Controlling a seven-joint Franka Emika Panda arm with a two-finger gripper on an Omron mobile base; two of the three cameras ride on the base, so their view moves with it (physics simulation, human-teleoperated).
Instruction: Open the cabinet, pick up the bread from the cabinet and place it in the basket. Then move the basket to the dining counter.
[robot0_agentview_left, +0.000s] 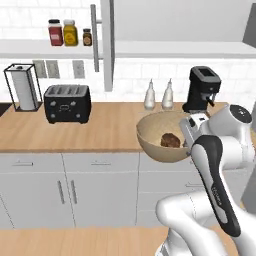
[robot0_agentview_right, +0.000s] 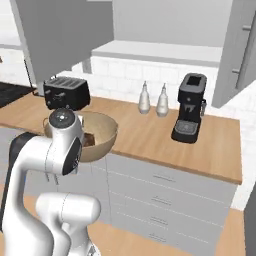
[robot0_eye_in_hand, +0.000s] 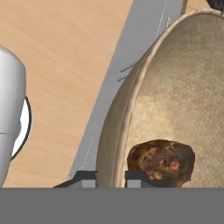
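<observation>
Hand clamped on woven round basket rim, lumpy brown bread inside.

The wood worktop carries a black toaster at nine o'clock, with a paper-towel holder further left. Two pale bottles stand at twelve o'clock by the tiled wall, and a black coffee machine sits at two o'clock.
</observation>
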